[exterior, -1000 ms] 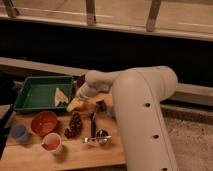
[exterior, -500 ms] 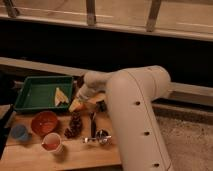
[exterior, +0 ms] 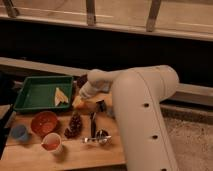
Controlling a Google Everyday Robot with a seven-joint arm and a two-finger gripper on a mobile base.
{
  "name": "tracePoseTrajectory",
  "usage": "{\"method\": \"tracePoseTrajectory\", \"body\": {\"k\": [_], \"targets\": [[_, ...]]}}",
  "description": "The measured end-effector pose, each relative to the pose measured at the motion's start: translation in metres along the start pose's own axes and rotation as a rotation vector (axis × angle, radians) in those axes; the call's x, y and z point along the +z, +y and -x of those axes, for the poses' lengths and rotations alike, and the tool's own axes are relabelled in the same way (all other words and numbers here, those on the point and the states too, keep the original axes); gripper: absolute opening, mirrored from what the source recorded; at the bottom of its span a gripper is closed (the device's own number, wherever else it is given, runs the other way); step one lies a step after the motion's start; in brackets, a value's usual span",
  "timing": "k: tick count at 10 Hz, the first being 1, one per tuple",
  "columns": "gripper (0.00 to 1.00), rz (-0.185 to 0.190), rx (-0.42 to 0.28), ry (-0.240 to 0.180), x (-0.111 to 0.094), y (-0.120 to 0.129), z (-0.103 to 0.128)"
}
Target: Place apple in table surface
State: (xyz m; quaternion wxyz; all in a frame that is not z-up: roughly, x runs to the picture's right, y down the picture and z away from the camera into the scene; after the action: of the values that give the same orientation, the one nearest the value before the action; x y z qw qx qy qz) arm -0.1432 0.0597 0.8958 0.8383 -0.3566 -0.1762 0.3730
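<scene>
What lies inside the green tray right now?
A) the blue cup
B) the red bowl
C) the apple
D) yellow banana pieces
D: the banana pieces lie at one end of the tray; the hand hovers just past that end, over the table.

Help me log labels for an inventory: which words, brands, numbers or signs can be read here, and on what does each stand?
None can be read.
Green tray, red bowl, blue cup: no markings visible.
White arm: plain, only small dark dots.
Gripper, by the apple over the table surface beside the tray: no lettering visible.
</scene>
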Motion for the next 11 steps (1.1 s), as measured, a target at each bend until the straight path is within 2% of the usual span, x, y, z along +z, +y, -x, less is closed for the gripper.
{"method": "tracePoseTrajectory", "body": {"k": [3,5,7,9,11], "targets": [[0.00,-0.047,0.009,-0.054,-0.043,-0.010,0.007],[0.00,-0.082,0.004,-0.107,-0.080,-0.013,0.018],[0.00,-0.109,-0.002,-0.146,-0.103,-0.016,0.023],[0.00,-0.103,-0.005,-0.143,-0.103,-0.013,0.025],[0.00,-0.084,0.004,-0.116,-0.085,-0.014,0.015]]}}
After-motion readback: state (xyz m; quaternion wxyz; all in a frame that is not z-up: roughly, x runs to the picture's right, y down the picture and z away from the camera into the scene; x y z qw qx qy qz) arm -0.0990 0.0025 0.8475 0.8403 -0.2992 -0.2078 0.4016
